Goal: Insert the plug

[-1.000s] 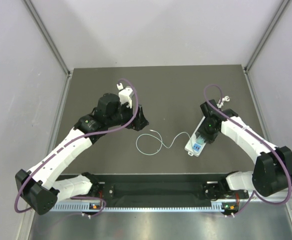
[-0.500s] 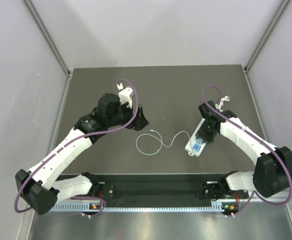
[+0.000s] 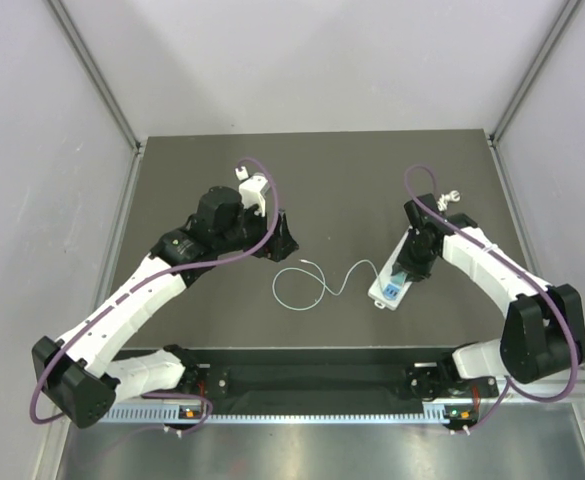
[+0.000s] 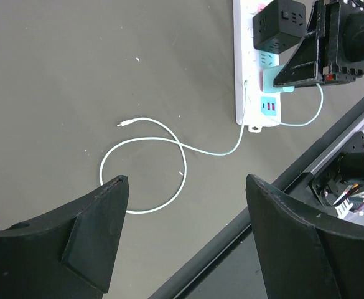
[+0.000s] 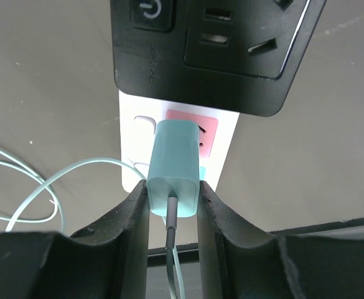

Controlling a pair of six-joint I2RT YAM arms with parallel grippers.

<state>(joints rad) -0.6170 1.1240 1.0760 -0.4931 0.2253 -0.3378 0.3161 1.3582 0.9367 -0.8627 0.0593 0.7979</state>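
Although its prongs are hidden, the teal plug stands nose-first against the pink socket of the white power strip, and no gap shows between its body and the socket face. The right tool is clamped on the plug, one finger on each flat side, with the strip directly ahead of it.

Judging from this, the task is near its end. The plug is lined up and at the socket, but whether it is fully seated cannot be told. What seems left is a firm push home if needed, then letting go.

As for holders, the strip's sockets are not the only ones in view. Besides the pink one, another carries a black cube adapter, just beyond the plug. A further small blue-marked port near the strip's end looks unoccupied in the left wrist view.

From the plug, a pale cable trails away and lies in a loose loop on the dark tabletop, its free end bare. The left tool hangs above that loop, well apart from the strip, fingers spread wide and holding nothing.
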